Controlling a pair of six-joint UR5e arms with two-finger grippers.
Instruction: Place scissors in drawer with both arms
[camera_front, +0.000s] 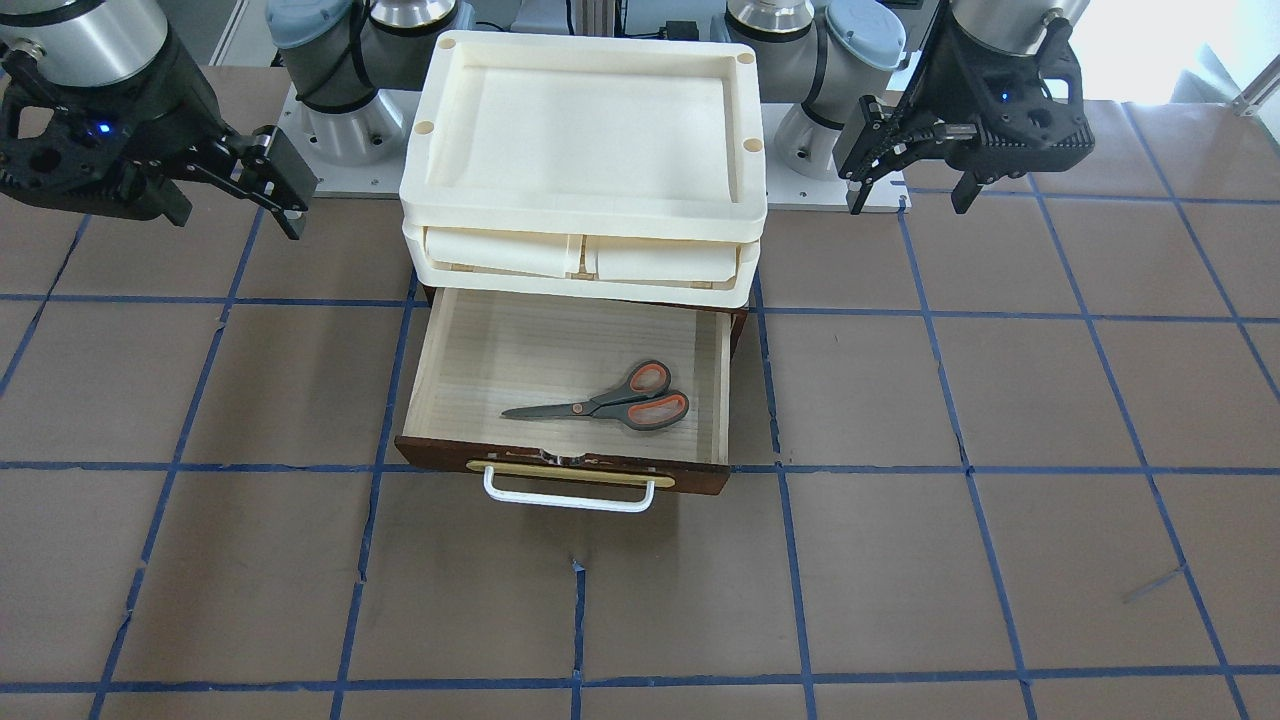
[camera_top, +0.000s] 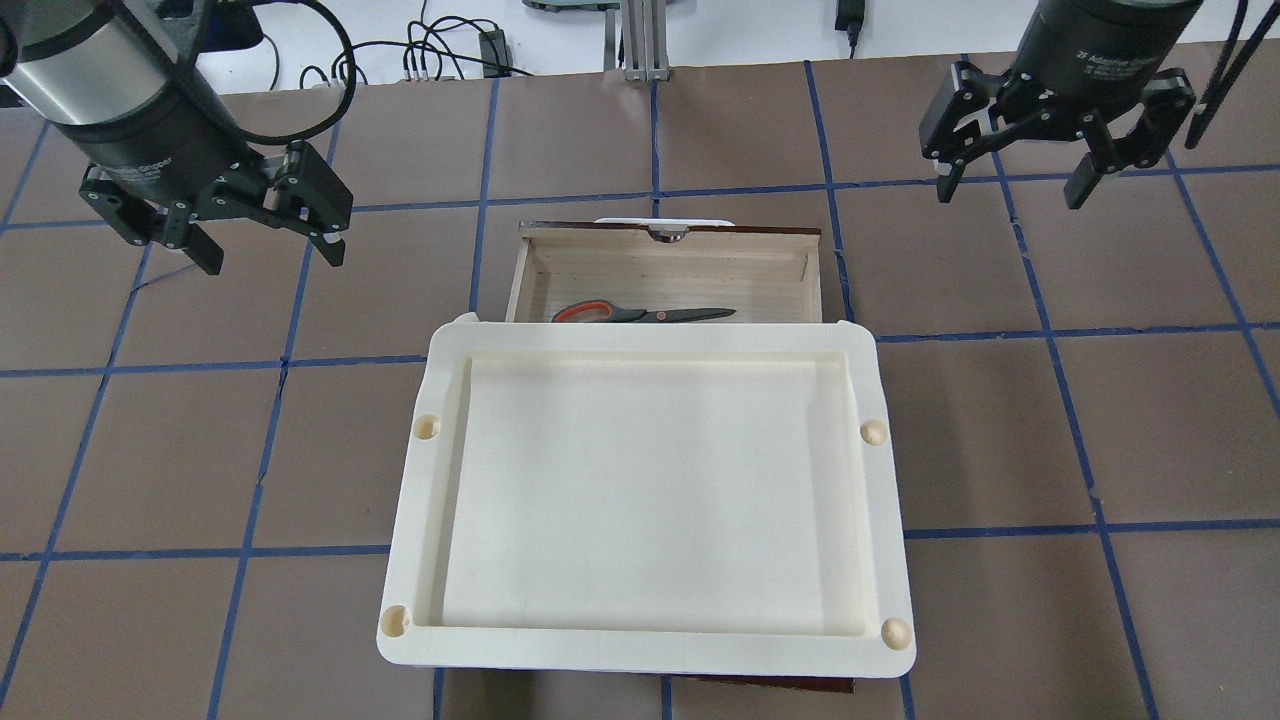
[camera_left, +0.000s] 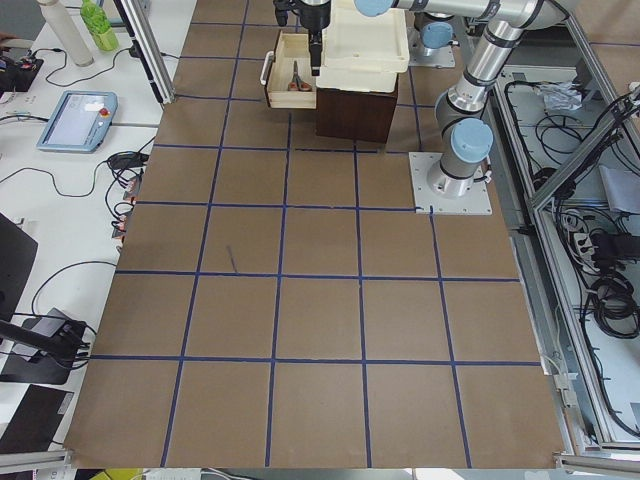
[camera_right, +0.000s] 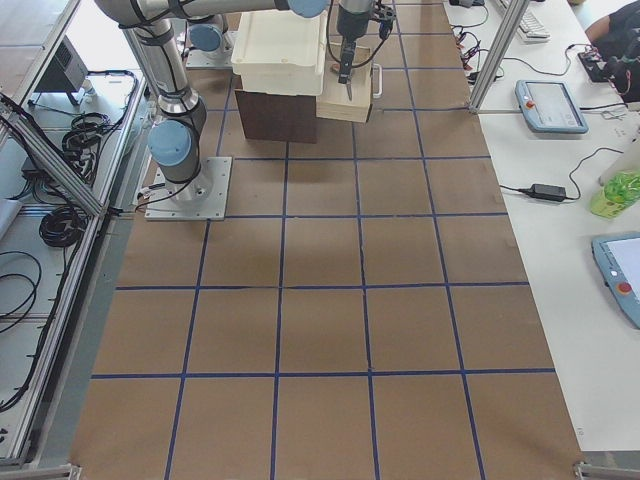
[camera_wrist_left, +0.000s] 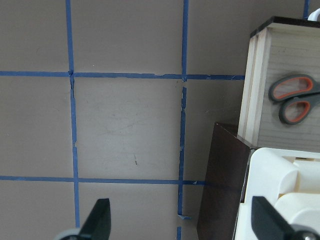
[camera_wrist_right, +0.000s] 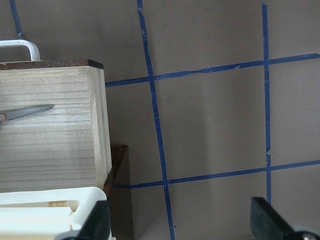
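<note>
Overhead, scissors (camera_top: 645, 315) partly behind tray rim (camera_top: 650, 342)

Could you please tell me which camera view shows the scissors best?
The front-facing view: the whole scissors lie in the open drawer. Overhead, the tray hides one handle; the left wrist sees only handles, the right wrist only the blade tip; the side views are too distant.

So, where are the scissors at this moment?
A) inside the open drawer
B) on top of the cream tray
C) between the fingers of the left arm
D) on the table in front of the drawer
A: the scissors lie flat on the pale wood floor of the pulled-out drawer, with nothing holding them.
</note>
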